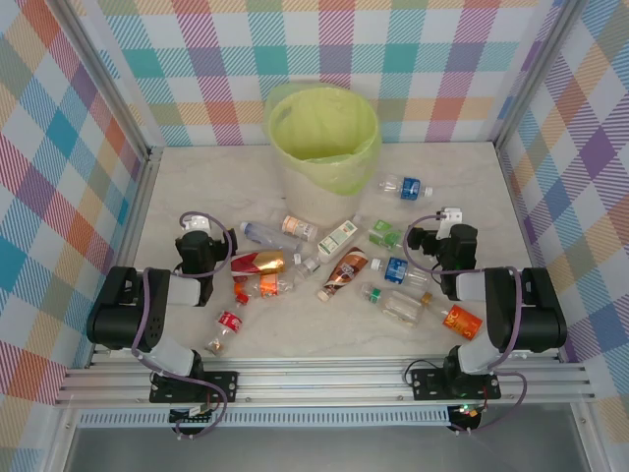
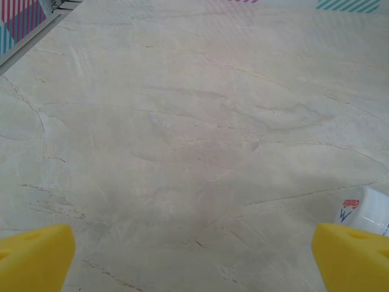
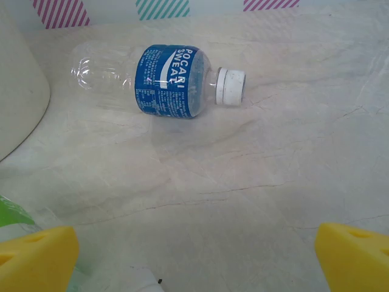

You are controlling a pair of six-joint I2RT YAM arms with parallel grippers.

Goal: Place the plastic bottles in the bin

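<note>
Several plastic bottles lie scattered on the marble table in front of the bin (image 1: 322,138), a round beige bin lined with a yellow-green bag. Among them are a red-labelled one (image 1: 257,262), a brown one (image 1: 342,273) and an orange one (image 1: 460,319). My left gripper (image 1: 201,236) (image 2: 194,261) is open over bare table, with a bottle's end (image 2: 372,210) by its right finger. My right gripper (image 1: 435,238) (image 2: 194,261) (image 3: 194,258) is open too, nothing between its yellow fingertips (image 3: 36,255). A blue-labelled bottle (image 3: 164,79) (image 1: 405,186) lies ahead of it, beside the bin's wall (image 3: 18,91).
Checked walls close in the table on the left, back and right. A green-labelled bottle (image 3: 12,219) (image 1: 385,233) and a white cap (image 3: 143,285) lie close to my right gripper's left finger. A metal rail (image 1: 324,379) runs along the near edge.
</note>
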